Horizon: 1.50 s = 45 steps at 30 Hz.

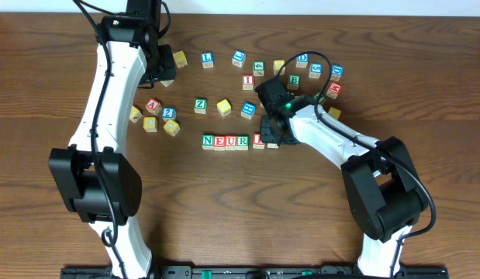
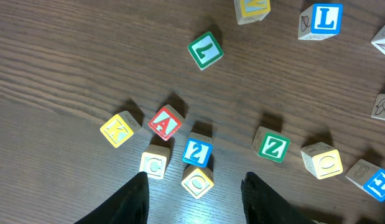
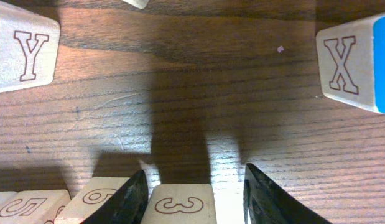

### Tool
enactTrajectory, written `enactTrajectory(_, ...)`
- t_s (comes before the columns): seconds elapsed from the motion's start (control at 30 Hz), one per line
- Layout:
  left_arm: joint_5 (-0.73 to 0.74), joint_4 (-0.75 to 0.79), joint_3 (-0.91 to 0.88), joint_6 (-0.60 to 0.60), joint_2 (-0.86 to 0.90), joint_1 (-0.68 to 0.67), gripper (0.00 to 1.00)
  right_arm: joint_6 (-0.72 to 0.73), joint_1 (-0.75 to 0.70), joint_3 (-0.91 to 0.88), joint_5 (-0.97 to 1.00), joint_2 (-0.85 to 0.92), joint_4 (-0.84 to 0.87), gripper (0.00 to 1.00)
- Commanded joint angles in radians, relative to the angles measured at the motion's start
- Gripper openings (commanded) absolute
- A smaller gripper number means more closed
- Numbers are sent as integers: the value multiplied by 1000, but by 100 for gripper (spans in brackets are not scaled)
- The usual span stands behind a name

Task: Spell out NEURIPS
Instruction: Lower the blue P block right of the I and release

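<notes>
Just left of the right claw [image 1: 271,136], the word is mostly there: the green N wooden cube [image 1: 207,141], red E cube [image 1: 219,141], red U cube [image 1: 231,141], green R cube [image 1: 243,141] and red I cube [image 1: 257,140] sit in a row, with a small gap between the R and the I. Right between that claw's fingers is a sixth pale wooden cube [image 3: 181,204], tucked against the I end of the line. Its top face is hidden from overhead and the wrist cam only shows a 3 on its side, so I can't confirm it's the blue P, though that's the slot it's in. The jaws straddle it partly spread with a gap on one side, so I'd say it isn't clamped. The left claw [image 2: 195,180] is well away, fingers apart, holding nothing, hovering over loose stuff like the red A cube [image 2: 164,122]. So: five letters set, the sixth looks placed, and the S isn't done. I can't tell which of the scattered yellow-faced cubes [image 1: 224,107] beyond the right claw it is.
</notes>
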Motion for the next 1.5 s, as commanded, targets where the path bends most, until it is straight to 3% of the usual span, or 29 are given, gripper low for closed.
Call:
enactTrajectory(0.0, -13, 0, 24, 13, -33, 6, 47, 3, 10, -5, 3, 5, -1, 49)
enactTrajectory(0.13, -13, 0, 24, 13, -33, 6, 47, 3, 10, -5, 3, 5, -2, 47)
enactTrajectory(0.27, -13, 0, 24, 13, -33, 6, 47, 3, 10, -5, 3, 5, -3, 35)
enactTrajectory(0.5, -13, 0, 24, 13, -33, 6, 47, 3, 9, -5, 4, 5, -5, 27)
enactTrajectory(0.57, -13, 0, 24, 13, -33, 6, 47, 2, 8, -5, 4, 5, -5, 28)
enactTrajectory(0.63, -13, 0, 24, 13, -33, 6, 47, -8, 8, -5, 4, 5, -4, 42)
enactTrajectory(0.7, -13, 0, 24, 13, -33, 6, 47, -8, 8, -5, 4, 5, -5, 47)
enactTrajectory(0.83, -13, 0, 24, 13, -33, 6, 47, -16, 8, -5, 4, 5, -4, 20)
enactTrajectory(0.9, -13, 0, 24, 13, -33, 6, 47, -16, 7, -5, 4, 5, -5, 23)
enactTrajectory(0.97, -13, 0, 24, 13, -33, 6, 47, -16, 7, -5, 4, 5, -4, 36)
enactTrajectory(1.03, -13, 0, 24, 13, -33, 6, 47, -16, 7, -5, 4, 5, -5, 41)
enactTrajectory(1.47, -13, 0, 24, 13, -33, 6, 47, -16, -11, -5, 16, 5, -23, 38)
